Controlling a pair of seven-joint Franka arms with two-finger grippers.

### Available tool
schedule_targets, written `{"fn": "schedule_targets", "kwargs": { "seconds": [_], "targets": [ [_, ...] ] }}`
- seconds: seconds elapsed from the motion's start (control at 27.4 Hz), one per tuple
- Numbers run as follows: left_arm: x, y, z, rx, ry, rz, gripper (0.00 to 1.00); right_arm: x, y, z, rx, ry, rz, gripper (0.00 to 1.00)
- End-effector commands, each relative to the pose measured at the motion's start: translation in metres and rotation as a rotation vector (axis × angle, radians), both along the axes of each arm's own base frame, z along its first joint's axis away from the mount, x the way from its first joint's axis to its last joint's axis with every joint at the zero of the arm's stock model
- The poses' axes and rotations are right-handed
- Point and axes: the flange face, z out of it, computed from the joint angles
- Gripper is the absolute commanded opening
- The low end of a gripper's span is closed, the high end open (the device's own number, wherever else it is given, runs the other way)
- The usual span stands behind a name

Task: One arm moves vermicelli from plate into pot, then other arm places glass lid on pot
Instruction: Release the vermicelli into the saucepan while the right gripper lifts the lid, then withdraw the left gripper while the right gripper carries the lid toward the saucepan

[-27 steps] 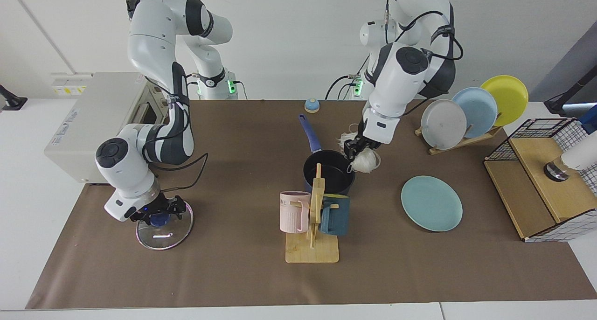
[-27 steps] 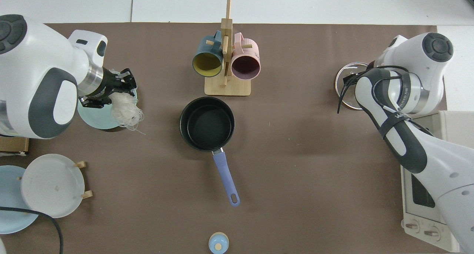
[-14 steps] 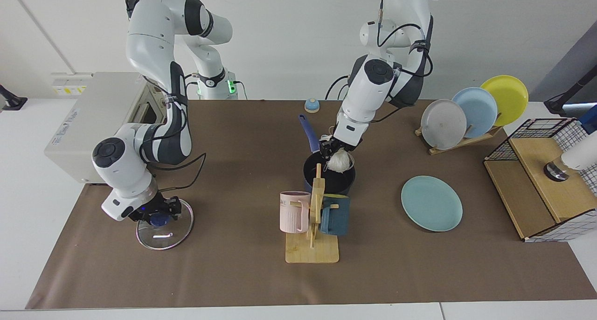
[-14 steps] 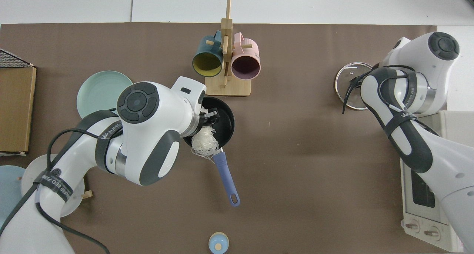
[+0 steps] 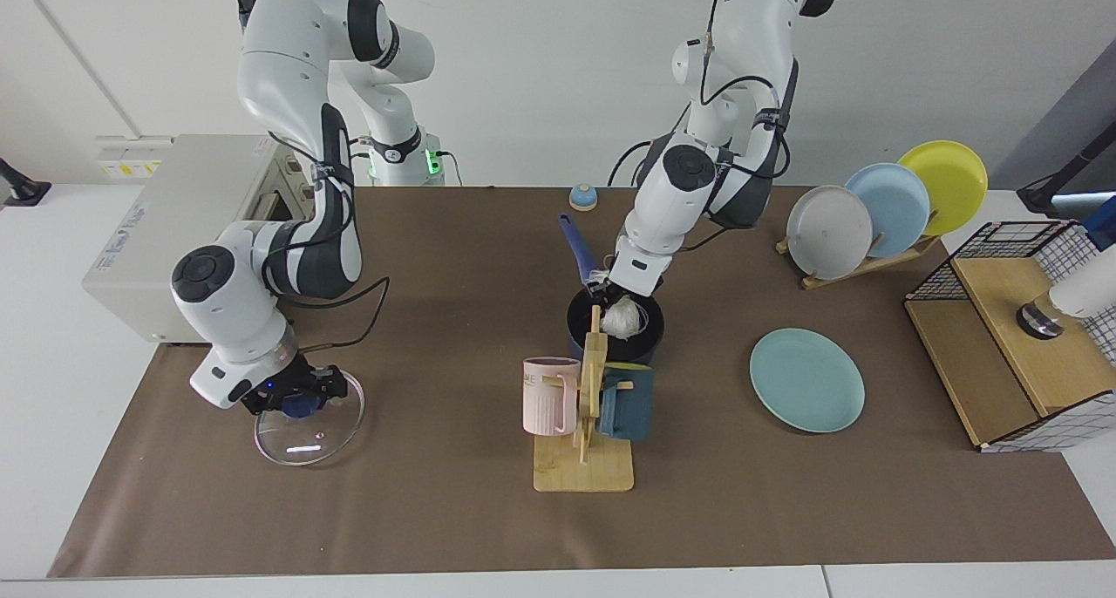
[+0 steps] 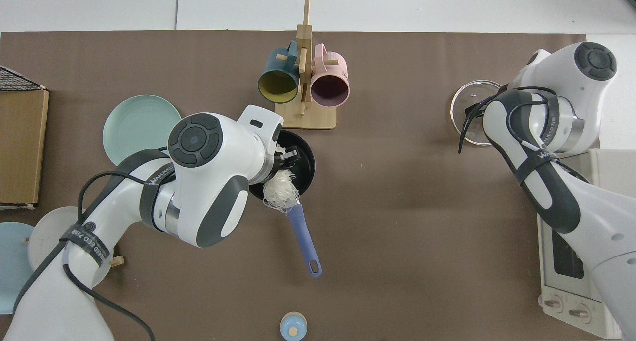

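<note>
The left tool holds the vermicelli low over the pot, away from the bare plate. The right tool grips the glass lid by its knob, tilted, at the bench.

This looks like a robot lab made to look like a kitchen. Two white robot arms stand at a bench with brown paper, by plain white walls, cups and plates.

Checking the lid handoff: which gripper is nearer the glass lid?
Right. The right gripper is at the glass lid knob; the left gripper is over the pot.
</note>
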Motion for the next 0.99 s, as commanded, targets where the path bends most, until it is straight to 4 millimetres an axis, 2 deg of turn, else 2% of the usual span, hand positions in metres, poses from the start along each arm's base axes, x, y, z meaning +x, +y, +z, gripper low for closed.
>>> {"fn": "schedule_targets", "kwargs": {
  "seconds": [0.0,0.15,0.18,0.29,0.44,0.51,0.62,0.73,0.95],
  "targets": [
    [0.0,-0.006,-0.009,0.012,-0.03,0.032,0.0,-0.008,0.003,0.043,0.035,-0.015,0.013,0.0],
    [0.002,-0.006,-0.018,0.038,-0.044,0.025,0.0,-0.013,0.006,0.066,0.037,-0.024,0.019,0.0],
    [0.002,-0.006,-0.019,0.042,-0.044,0.022,0.03,-0.015,0.006,0.071,0.041,-0.021,0.017,0.0],
    [0.003,-0.004,-0.02,0.042,-0.045,0.022,0.34,-0.021,0.016,0.083,0.049,-0.007,0.027,0.0],
    [0.005,0.0,-0.024,0.044,-0.039,0.029,0.85,-0.032,0.025,0.101,0.05,0.014,-0.002,0.0],
    [0.009,0.0,-0.021,0.041,-0.042,0.032,0.99,-0.036,0.032,0.109,0.05,0.028,-0.01,0.0],
    [0.011,0.002,-0.017,0.047,-0.041,0.036,1.0,-0.042,0.036,0.119,0.051,0.038,-0.008,0.0],
    [0.018,0.015,0.0,0.066,-0.043,0.046,1.0,-0.048,0.037,0.125,0.053,0.053,-0.01,0.0],
    [0.038,0.041,0.075,0.122,-0.018,0.057,1.0,-0.062,0.036,0.134,0.06,0.058,-0.012,0.0]
  ]
}}
